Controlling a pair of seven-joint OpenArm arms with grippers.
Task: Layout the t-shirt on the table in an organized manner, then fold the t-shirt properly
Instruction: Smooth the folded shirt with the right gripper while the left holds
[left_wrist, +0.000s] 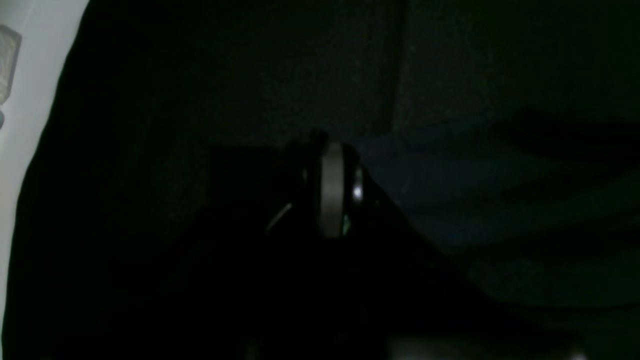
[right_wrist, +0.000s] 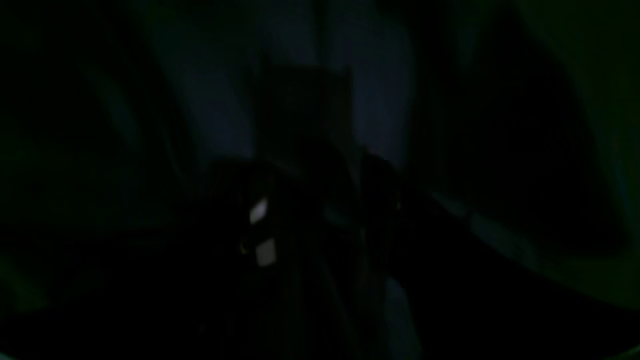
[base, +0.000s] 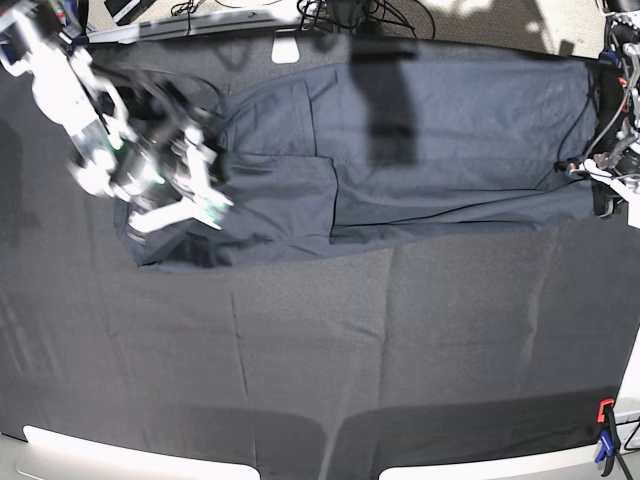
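Observation:
The dark charcoal t-shirt (base: 440, 150) lies spread across the far half of the table (base: 300, 380), creased lengthwise, with a folded flap near its left end. My left gripper (base: 596, 182) is at the shirt's right edge, shut, and the fabric runs taut toward it. The left wrist view is very dark: the closed fingers (left_wrist: 332, 190) show, and the t-shirt (left_wrist: 475, 200) starts beside them. My right gripper (base: 203, 195) stands over the shirt's left end, white fingers spread open. The right wrist view is almost black, with only faint folds of the t-shirt (right_wrist: 380, 110).
A pale rectangular piece (base: 286, 48) lies at the table's far edge, with cables (base: 350, 15) behind it. An orange and blue clamp (base: 603, 440) grips the near right corner. The pale rim (base: 100, 452) runs along the front.

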